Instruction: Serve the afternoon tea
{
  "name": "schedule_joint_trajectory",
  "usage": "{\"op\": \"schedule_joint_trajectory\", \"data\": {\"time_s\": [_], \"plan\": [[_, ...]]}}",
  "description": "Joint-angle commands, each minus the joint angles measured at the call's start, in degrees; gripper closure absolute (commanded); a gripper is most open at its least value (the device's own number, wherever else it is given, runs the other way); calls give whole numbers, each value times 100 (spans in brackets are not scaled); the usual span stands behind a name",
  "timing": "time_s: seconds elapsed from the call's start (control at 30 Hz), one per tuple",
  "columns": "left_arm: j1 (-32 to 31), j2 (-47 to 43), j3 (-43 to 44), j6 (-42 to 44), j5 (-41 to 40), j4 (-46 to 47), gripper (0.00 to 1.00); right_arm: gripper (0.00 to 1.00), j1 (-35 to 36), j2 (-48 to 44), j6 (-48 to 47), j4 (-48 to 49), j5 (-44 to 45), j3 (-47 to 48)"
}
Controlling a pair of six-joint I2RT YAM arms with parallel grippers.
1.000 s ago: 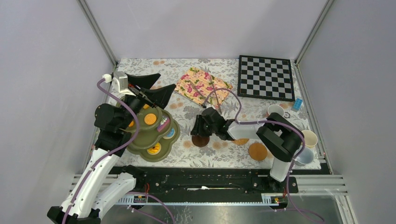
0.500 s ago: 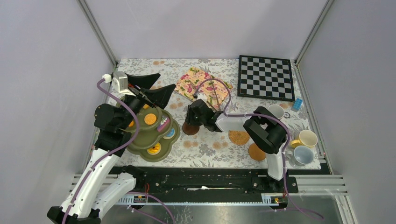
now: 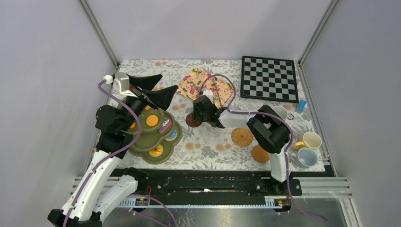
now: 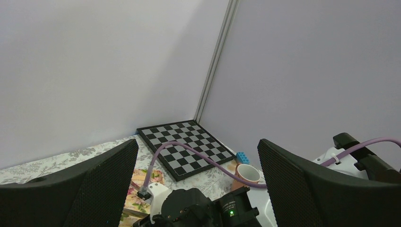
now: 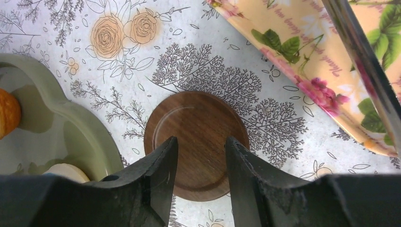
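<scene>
The flower-printed bench [image 3: 208,146] carries a chessboard [image 3: 269,78], with a blue block [image 3: 300,105] just off its near right corner. Left of the chessboard lies a flowered square [image 3: 191,82]. Nearer than the chessboard stand a pinkish mug [image 3: 279,111], yellow mug [image 3: 312,140] and pale blue mug [image 3: 307,157], with a woven coaster [image 3: 241,137] and plain brown coaster [image 3: 260,153]. Near-left of it lies a dark wooden coaster [image 3: 190,121], and farther left the olive stand [image 3: 153,137].

The round dark brown coaster [image 5: 196,137] shows wood grain under a faint sheen. The right gripper [image 5: 201,144] has matt black plastic fingers [image 5: 156,189]. On the left gripper [image 4: 197,142] the black pads [image 4: 80,189] have a fine mesh texture. The flower-printed surface [image 5: 118,28] looks matt. The olive-green scalloped stand [image 5: 47,109] is smooth and satiny, like plastic. The flowered yellow-and-pink tray [image 5: 302,52] is slightly glossy, and the metal tongs [image 5: 359,61] across it are polished. The pale round coaster [image 3: 242,137] looks roughly woven.
</scene>
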Motion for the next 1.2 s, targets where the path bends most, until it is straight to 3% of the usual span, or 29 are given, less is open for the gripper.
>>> {"op": "schedule_joint_trajectory", "data": {"time_s": [0.0,0.13,0.27,0.47,0.63,0.87,1.0,1.17], "plan": [[-17,-6,28,22,22,188,1,50,-44,-284,-434,-369,-152,83],[-18,36,34,19,31,181,1,44,-44,-1221,-919,-502,-288,-14],[-24,27,32,18,33,183,1,30,-44,-2358,-1551,-808,11,-252],[-27,21,50,2,55,183,1,17,-187,-4212,-2696,-1386,1646,-1415],[-99,19,74,-45,148,192,1,16,-1059,-5256,-3274,-2419,2579,-1882],[-141,54,96,-27,129,162,1,8,-2265,-5072,-2947,-4012,2886,-1289],[-163,24,88,-17,119,157,1,8,-3076,-4848,-2560,-4107,1955,-1195],[-203,18,79,-10,124,166,1,16,-3354,-4404,-2339,-3809,1471,-1167]]}}
